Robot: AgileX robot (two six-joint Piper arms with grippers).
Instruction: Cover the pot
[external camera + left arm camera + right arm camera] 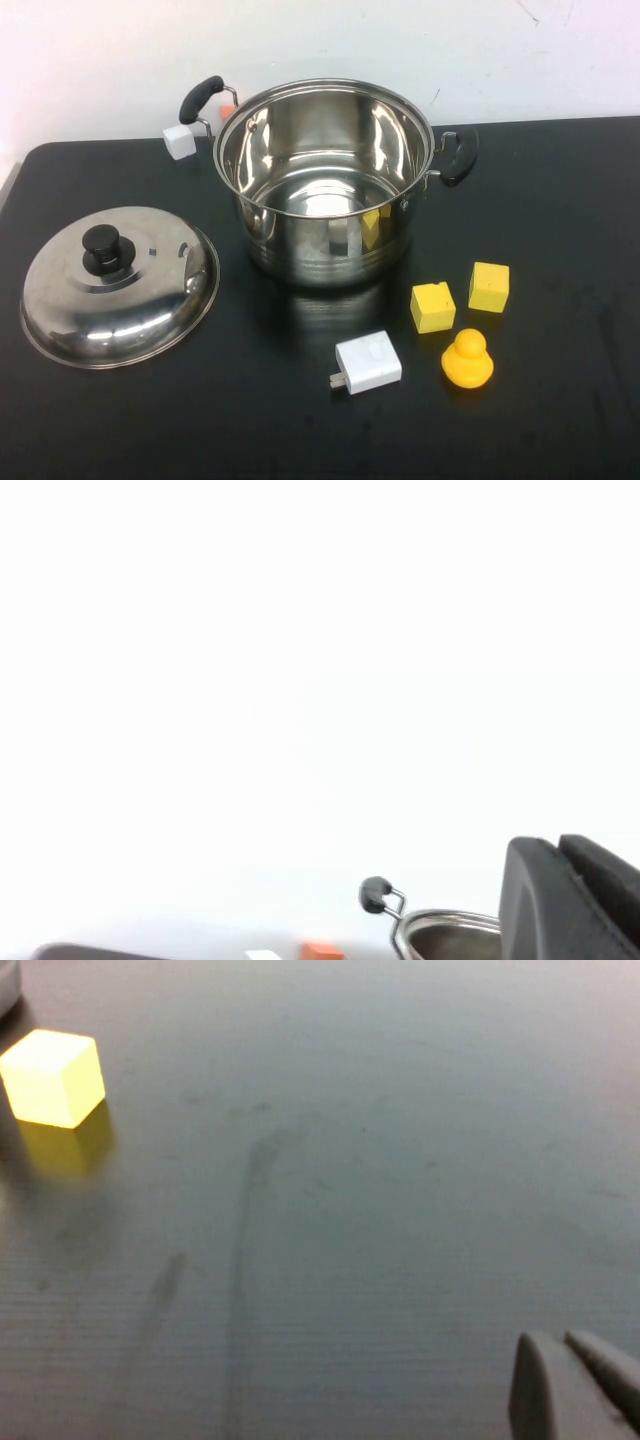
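Left gripper [575,900] only peeks in at the edge of its wrist view, up off the table near the pot [325,180] — its fingers are closed. Same with the right gripper [580,1385], well above bare black table [560,200] near a yellow cube [52,1077]. Pot sits uncovered mid-table, lid [120,285] lying to its left.

Left gripper [572,900]: only matte black finger parts showed at frame corner in left wrist view, two flat slabs with rounded edges. Right gripper [575,1385]: grey blurred finger parts, narrow seam between them. No cables, screws or markings were visible
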